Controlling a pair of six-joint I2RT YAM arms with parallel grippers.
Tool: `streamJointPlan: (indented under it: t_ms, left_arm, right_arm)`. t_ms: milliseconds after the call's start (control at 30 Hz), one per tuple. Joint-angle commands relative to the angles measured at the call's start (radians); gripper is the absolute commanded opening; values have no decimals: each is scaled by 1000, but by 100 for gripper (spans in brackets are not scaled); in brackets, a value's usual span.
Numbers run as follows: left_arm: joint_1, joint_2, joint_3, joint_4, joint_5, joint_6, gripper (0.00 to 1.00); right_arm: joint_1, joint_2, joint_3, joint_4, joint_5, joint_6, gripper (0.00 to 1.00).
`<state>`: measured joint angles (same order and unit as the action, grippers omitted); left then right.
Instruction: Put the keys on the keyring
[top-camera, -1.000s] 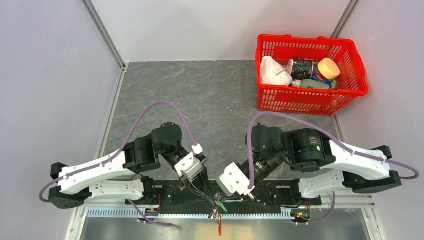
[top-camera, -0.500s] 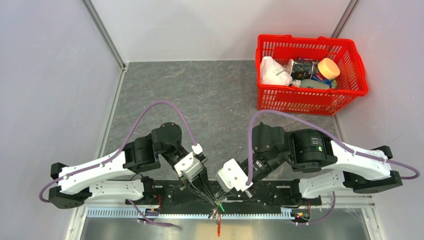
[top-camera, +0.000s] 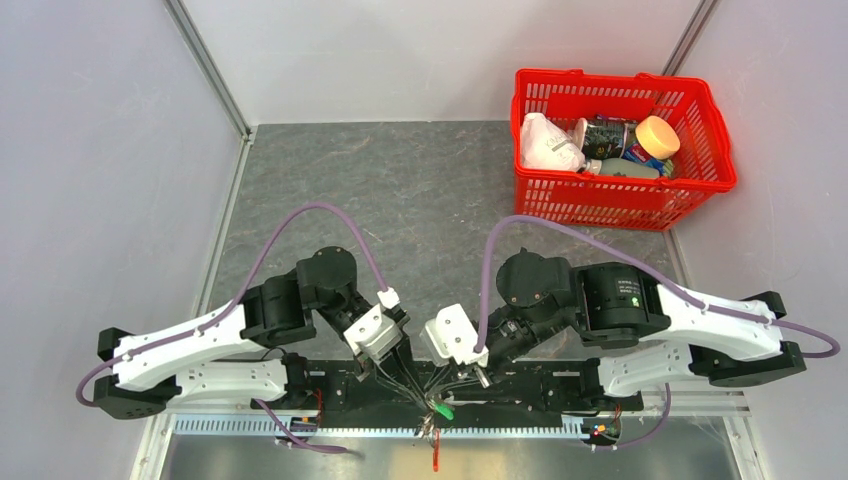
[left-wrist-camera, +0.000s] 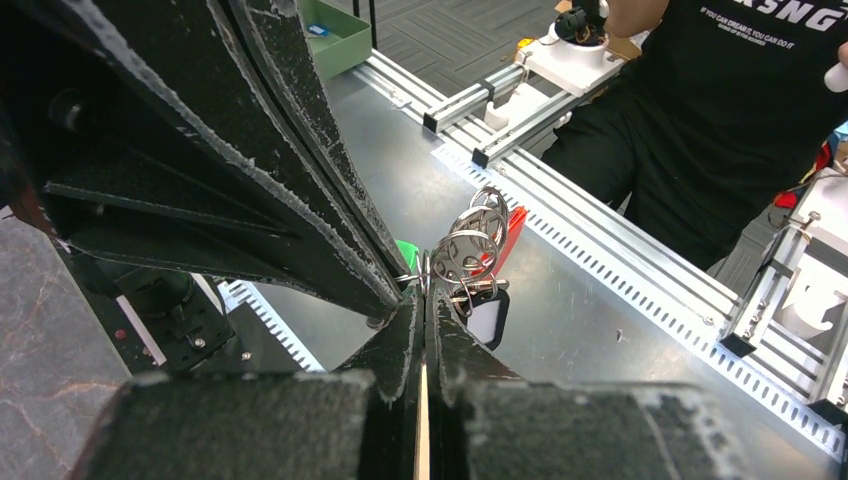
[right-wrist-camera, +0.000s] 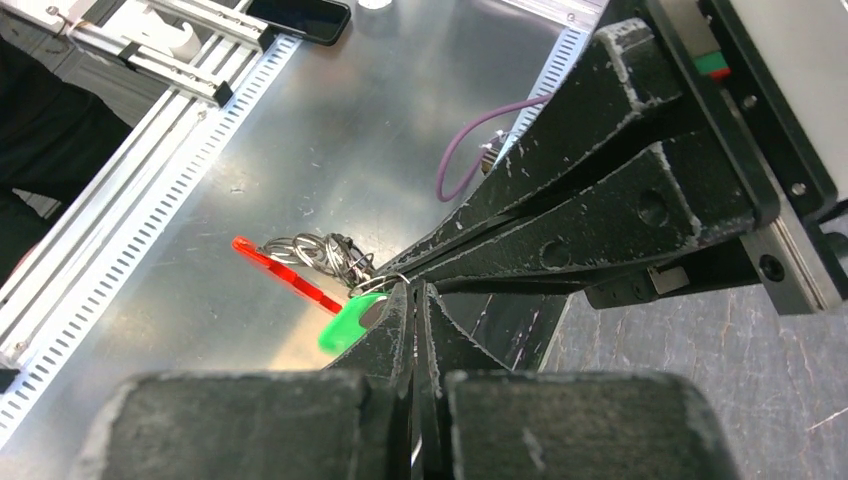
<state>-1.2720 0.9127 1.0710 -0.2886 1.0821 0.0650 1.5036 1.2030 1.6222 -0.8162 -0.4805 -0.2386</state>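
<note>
Both grippers meet tip to tip over the near edge, in front of the arm bases. A bunch of silvery keys on small wire rings hangs at their tips. The keyring's red part slants down from the bunch; its dark part is lost among the rings. My left gripper is shut on a thin wire loop at the top of the bunch, seemingly the keyring. My right gripper is shut beside the green-tagged key, pinching its ring. A black-and-white tag hangs under the bunch. From above, the bunch sits below both sets of fingers.
A red basket filled with other items stands at the far right of the grey mat. The black base rail and a slotted metal shelf lie under the grippers. A person in a black shirt stands beyond the shelf.
My right gripper has swung left and closer to the left gripper, its wrist turning. The left arm shifted slightly. The key bunch stays at the fingertips.
</note>
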Motion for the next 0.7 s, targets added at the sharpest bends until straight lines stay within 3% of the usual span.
streamJointPlan:
  t_ms: [0,667]
  left_arm:
    - [-6,-20,-11,89,-53,-40,2]
    - [-6,-37,-35,71,-170,-25,4]
  right_arm:
    - [-1,-6,-17,125,148,62,0]
    - [0,-52,-118,237,270,134,0]
